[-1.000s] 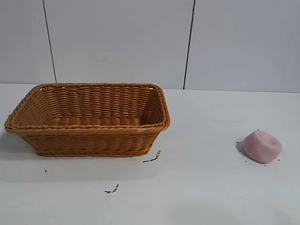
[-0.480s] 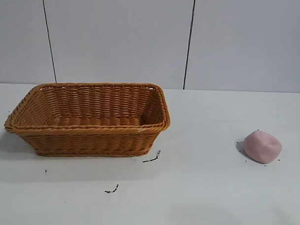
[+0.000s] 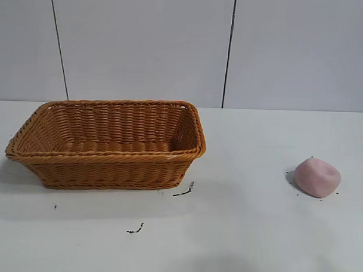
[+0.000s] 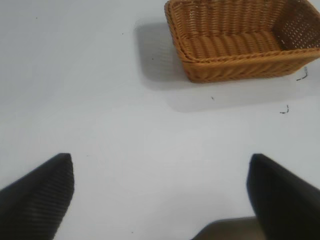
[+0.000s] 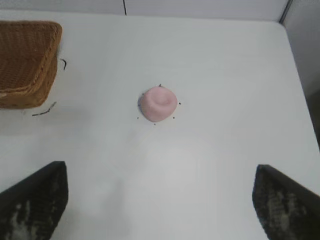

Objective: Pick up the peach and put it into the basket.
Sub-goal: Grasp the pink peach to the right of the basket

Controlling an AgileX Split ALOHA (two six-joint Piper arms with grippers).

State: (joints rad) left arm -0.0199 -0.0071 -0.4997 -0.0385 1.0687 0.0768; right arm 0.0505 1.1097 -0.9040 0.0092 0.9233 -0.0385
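Note:
The pale-pink peach (image 3: 317,177) lies on the white table at the right, well apart from the orange-brown wicker basket (image 3: 109,142) at the left, which is empty. Neither arm shows in the exterior view. In the right wrist view the peach (image 5: 158,103) lies ahead of my right gripper (image 5: 161,170), which is open and empty above bare table; a corner of the basket (image 5: 25,60) also shows there. My left gripper (image 4: 161,162) is open and empty above bare table, with the basket (image 4: 240,42) farther off.
Small dark specks and thread-like scraps (image 3: 184,190) lie on the table in front of the basket and around the peach. A grey panelled wall (image 3: 232,48) stands behind the table. The table's edge (image 5: 300,75) shows in the right wrist view.

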